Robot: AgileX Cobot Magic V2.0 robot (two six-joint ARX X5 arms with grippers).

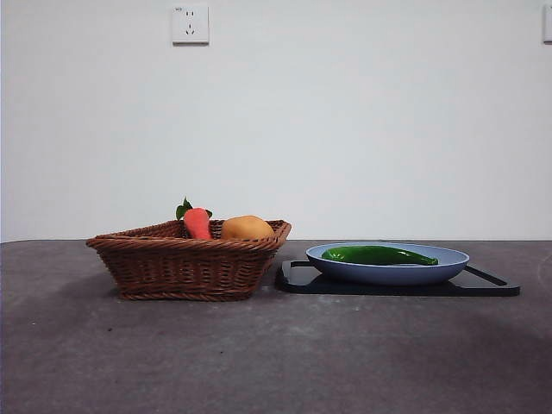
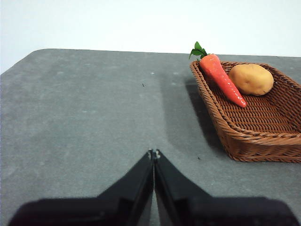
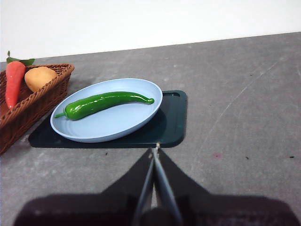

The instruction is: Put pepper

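Both pincers closed and empty, pepper on blue plate, basket beside

Glossy green pepper lies flat in the blue plate.

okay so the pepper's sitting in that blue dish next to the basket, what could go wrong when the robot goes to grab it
The pepper is slim and glossy and lies flat in the shallow blue dish, so it may slip or roll from the right tool, whose jaws are shut now. The dish rests loose on the black tray; pressing down could tilt or slide it. The basket stands close beside.
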